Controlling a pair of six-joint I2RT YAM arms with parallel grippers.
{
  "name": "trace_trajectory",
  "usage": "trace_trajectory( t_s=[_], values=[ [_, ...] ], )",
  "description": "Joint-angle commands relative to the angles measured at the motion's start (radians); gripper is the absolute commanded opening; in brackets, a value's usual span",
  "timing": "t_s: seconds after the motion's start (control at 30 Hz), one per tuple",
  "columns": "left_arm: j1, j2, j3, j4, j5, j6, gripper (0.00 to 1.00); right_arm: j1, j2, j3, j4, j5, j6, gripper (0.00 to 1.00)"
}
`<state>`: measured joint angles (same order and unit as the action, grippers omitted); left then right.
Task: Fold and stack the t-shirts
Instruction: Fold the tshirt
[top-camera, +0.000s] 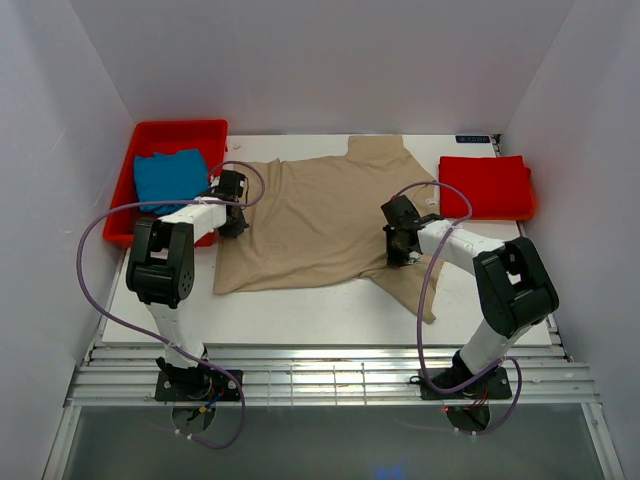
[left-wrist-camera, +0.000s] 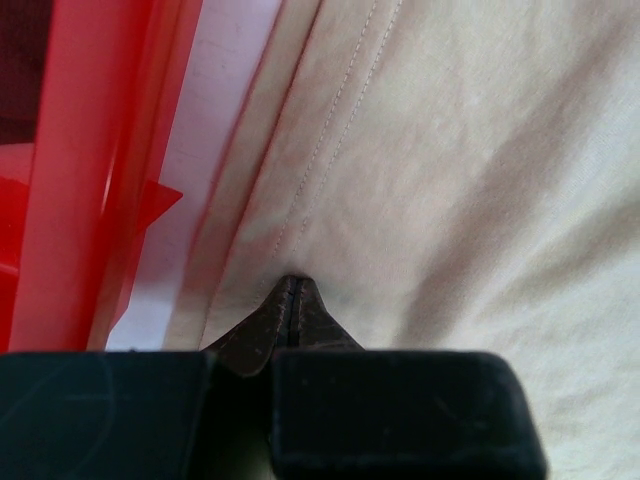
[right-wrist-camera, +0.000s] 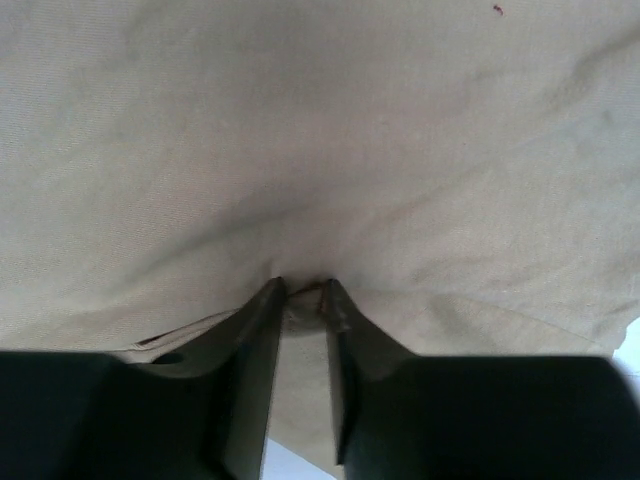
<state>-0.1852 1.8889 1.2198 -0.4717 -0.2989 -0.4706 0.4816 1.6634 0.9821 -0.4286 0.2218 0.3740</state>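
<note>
here, reaching forward and down, left fingers (left-wrist-camera: 262, 338) and right fingers (right-wrist-camera: 255, 345) each pinch the tan t-shirt (top-camera: 320, 215).

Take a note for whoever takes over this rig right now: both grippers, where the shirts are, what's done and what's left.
Left gripper: shut on the left edge of the tan t-shirt, beside the red tray.
Right gripper: pinching the same shirt on its right side.
The tan one lies spread on the table, not yet folded.
Done: the red t-shirt lies folded at the far right.
The blue t-shirt sits in the tray.
Left: fold the tan one, handle the blue, stack all three.
</note>
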Motion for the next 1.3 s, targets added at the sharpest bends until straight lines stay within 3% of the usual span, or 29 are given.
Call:
trace_trajectory(
  t_s=[0.0, 0.07, 0.2, 0.67, 0.97, 1.23, 1.27],
  values=[
    [0.006, 0.013, 0.038, -0.002, 0.004, 0.004, 0.0, -0.005, -0.037, 0.004, -0.025, 0.008, -0.001, 0.26],
    [0.004, 0.018, 0.043, -0.004, 0.01, 0.004, 0.0, -0.005, -0.048, 0.01, -0.042, 0.004, 0.0, 0.13],
    [0.006, 0.027, 0.05, -0.004, 0.012, 0.004, 0.0, -0.005, -0.083, 0.017, -0.071, 0.007, 0.003, 0.08],
    [0.006, 0.048, 0.058, -0.002, 0.018, 0.003, 0.0, 0.028, -0.254, 0.033, -0.252, -0.142, 0.005, 0.08],
    [0.004, 0.058, 0.061, -0.001, 0.026, 0.001, 0.0, 0.189, -0.31, -0.026, -0.315, -0.272, 0.057, 0.08],
    [0.006, 0.064, 0.063, -0.002, 0.027, 0.009, 0.0, 0.314, -0.263, -0.002, -0.355, -0.274, 0.066, 0.08],
    [0.006, 0.062, 0.063, -0.001, 0.027, 0.01, 0.0, 0.319, -0.251, -0.003, -0.357, -0.272, 0.065, 0.11]
  ],
)
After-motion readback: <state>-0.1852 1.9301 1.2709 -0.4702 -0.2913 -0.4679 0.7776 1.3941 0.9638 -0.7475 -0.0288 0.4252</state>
